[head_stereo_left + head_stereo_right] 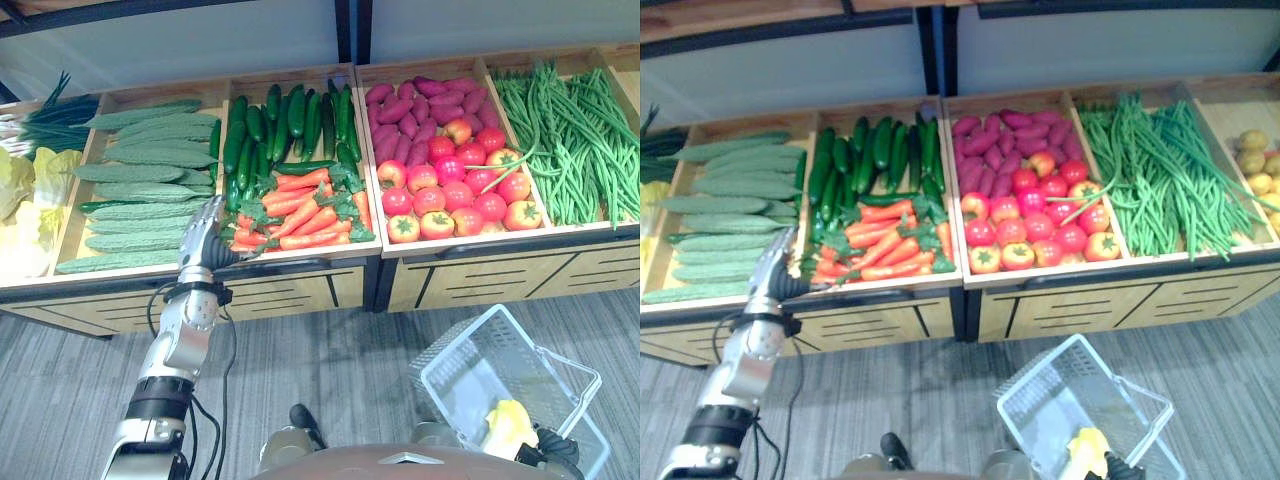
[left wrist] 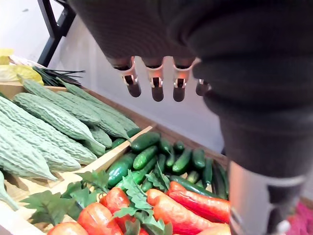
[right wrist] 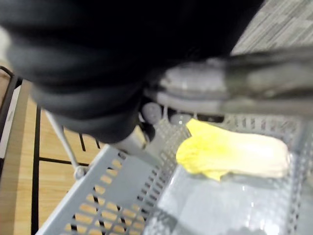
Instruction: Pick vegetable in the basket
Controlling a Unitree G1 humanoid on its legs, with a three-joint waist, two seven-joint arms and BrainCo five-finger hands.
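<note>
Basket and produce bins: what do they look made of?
The basket looks like pale, translucent plastic: moulded slotted walls and a glossy floor. The bins look like light wood or wood-look board: tan, matte front panels with dark grooves. Which of the two I cannot tell.

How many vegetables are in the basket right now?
1. A yellow cabbage lies on the bottom of the basket, at its end nearest the robot. Part of the basket is out of frame, so another could be hidden.
</note>
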